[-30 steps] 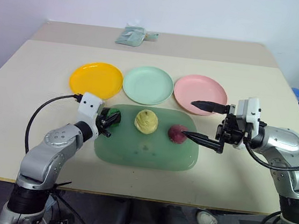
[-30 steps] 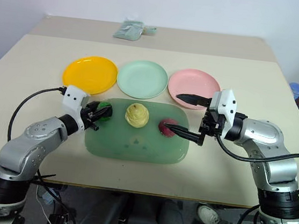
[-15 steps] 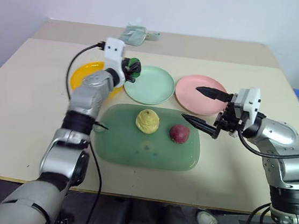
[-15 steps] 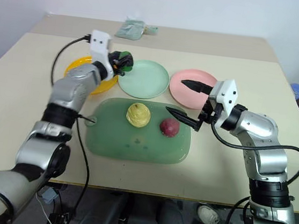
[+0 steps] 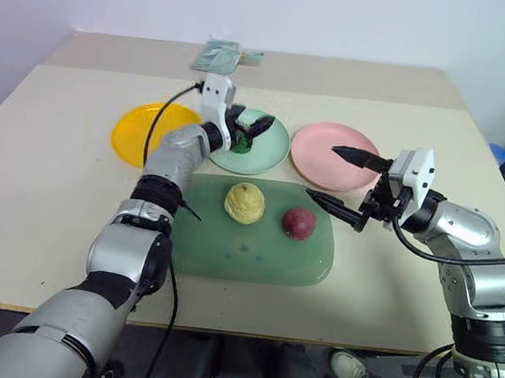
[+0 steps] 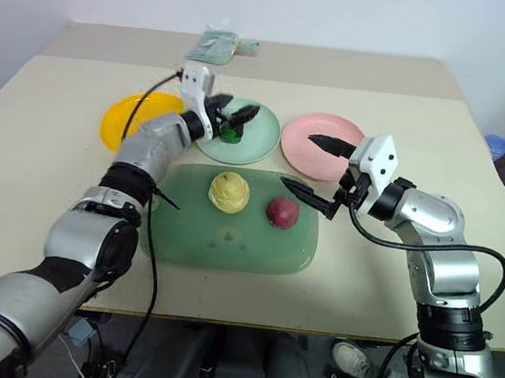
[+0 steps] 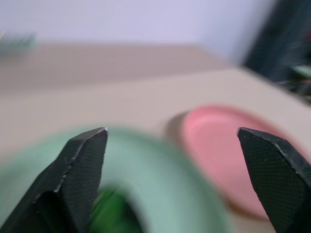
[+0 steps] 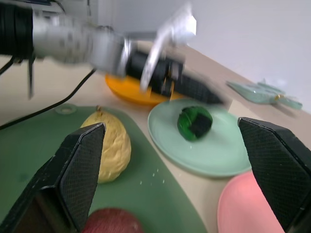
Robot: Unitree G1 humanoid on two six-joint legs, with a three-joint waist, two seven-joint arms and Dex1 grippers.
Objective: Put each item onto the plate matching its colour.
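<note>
Green ball (image 8: 195, 122) now on mint plate (image 8: 218, 156)

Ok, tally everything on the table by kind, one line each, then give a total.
Round plates: 3 (orange-yellow plate, mint green plate, pink plate)
Toy foods: 3 (green ball, yellow mound, maroon round one)
Translucent green board: 1
Pale green packet at the far edge: 1
Total: 8

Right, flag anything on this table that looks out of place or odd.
Nothing stands out. The dark green ball sits on the mint green round plate; the pale yellow lumpy mound and dark red round toy lie on the translucent green board.
</note>
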